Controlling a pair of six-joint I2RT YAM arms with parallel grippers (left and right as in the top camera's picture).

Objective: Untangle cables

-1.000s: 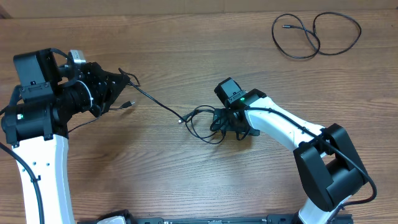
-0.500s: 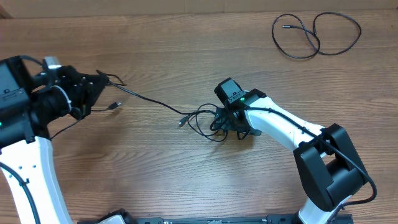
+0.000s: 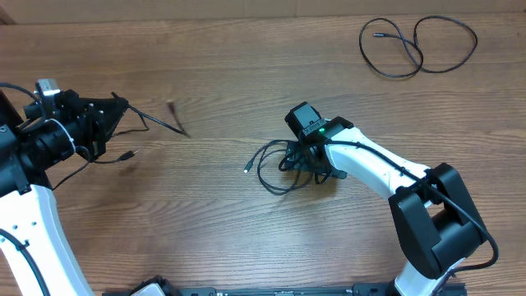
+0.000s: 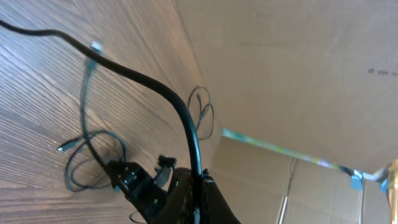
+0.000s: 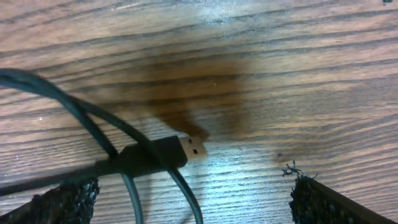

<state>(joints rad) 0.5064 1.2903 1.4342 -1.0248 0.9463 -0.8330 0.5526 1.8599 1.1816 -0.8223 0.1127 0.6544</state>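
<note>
My left gripper (image 3: 116, 107) is shut on one thin black cable (image 3: 149, 123) at the table's left. That cable's free end trails right, blurred, and a small plug (image 3: 127, 154) hangs below it. In the left wrist view the held cable (image 4: 177, 106) arcs up out of the jaws of the left gripper (image 4: 200, 186). My right gripper (image 3: 302, 162) stands open over a small coil of cables (image 3: 269, 170) at mid-table. In the right wrist view a silvery-tipped plug (image 5: 186, 148) and two cable strands (image 5: 127, 186) lie on the wood between the open right gripper (image 5: 193, 205) fingers (image 5: 320, 202).
Another black cable (image 3: 415, 49) lies looped by itself at the table's far right corner, apart from both arms. The same loop (image 4: 202, 111) shows small in the left wrist view. Cardboard boxes stand beyond the table.
My left gripper has moved left with its cable, and the cable's far end has pulled out of the coil. The right arm stayed put; the coil shifted slightly.
</note>
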